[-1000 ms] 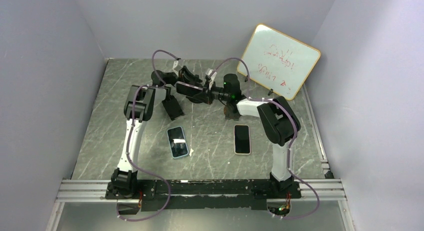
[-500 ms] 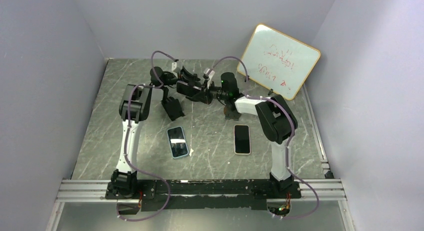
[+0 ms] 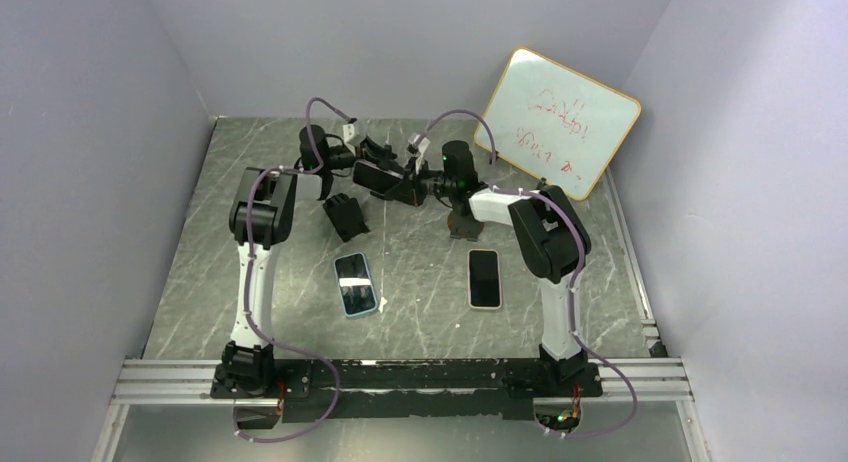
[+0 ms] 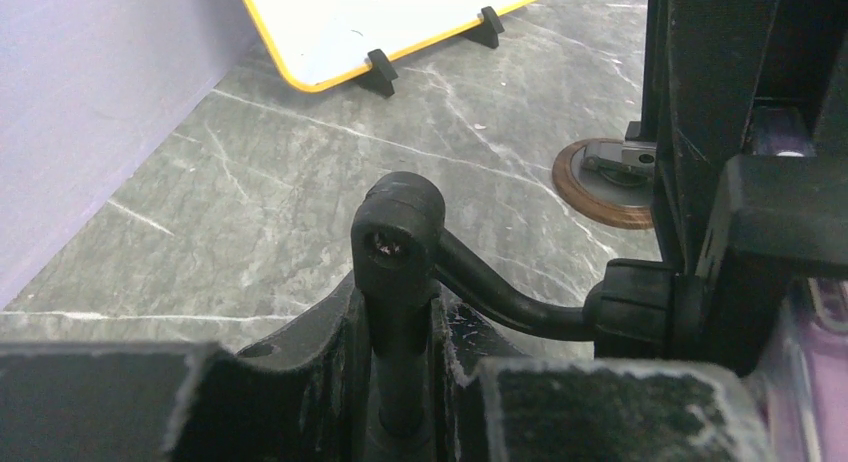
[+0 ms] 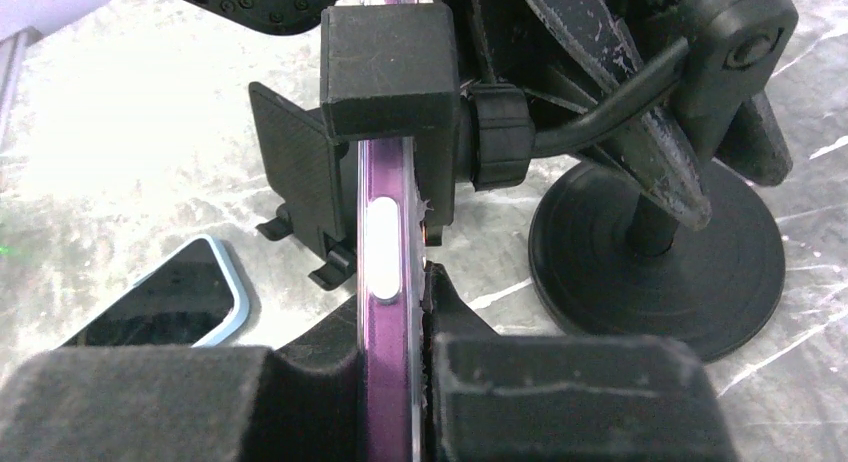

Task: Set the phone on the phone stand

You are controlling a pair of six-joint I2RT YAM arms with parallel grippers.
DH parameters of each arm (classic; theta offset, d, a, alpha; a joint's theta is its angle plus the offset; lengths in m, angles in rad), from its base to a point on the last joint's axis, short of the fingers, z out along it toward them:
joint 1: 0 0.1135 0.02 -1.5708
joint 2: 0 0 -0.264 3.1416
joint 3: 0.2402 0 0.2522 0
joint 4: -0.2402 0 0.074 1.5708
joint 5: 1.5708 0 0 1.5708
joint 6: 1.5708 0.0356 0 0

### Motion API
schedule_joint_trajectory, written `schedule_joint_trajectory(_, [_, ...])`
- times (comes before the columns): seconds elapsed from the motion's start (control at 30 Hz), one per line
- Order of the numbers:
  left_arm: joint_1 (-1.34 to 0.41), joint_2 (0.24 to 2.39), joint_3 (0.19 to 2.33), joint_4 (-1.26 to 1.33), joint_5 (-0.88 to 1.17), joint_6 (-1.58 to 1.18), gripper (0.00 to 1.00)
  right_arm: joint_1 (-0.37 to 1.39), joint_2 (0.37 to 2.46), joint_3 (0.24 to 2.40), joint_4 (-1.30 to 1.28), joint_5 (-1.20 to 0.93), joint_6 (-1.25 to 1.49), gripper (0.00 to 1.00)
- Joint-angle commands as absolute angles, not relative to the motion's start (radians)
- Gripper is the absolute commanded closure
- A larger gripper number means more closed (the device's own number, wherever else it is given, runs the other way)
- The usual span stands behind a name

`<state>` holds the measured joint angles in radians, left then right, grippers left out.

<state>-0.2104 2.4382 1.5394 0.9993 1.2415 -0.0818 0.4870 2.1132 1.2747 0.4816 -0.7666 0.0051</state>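
A purple phone (image 5: pixel 385 282) stands on edge between the pads of my right gripper (image 5: pixel 395 382), which is shut on it. Its upper part sits inside the black clamp (image 5: pixel 390 72) of the phone stand. My left gripper (image 4: pixel 400 382) is shut on the stand's thin black stem (image 4: pixel 400 282), below its ball joint. A curved arm leads from there to the cradle (image 4: pixel 760 212). The stand's round black base (image 5: pixel 660 262) rests on the table. In the top view both grippers (image 3: pixel 345 165) (image 3: pixel 412 185) meet at the cradle (image 3: pixel 378 175) at the back middle.
A blue-cased phone (image 3: pixel 355 283) and a light-cased phone (image 3: pixel 484 278) lie face up nearer the bases. A black ribbed block (image 3: pixel 345 214) stands by the left arm. A round wooden base (image 3: pixel 462 225) sits under the right arm. A whiteboard (image 3: pixel 558 122) leans at the back right.
Both arms have shifted slightly, but the stand and the phone have hardly moved. Neither grip has changed.
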Motion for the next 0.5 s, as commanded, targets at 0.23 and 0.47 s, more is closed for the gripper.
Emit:
schedule_joint_trajectory(0.23, [-0.224,2.514,1.527,1.462,1.283,-0.426,0.95,0.380,2.203,1.235,0.382,-0.769,0.270,1.00])
schedule_joint_trajectory(0.47, [-0.222,2.517,1.534,1.447,1.296,-0.420,0.95,0.380,2.254,1.354,0.332,-0.819,0.282,0.88])
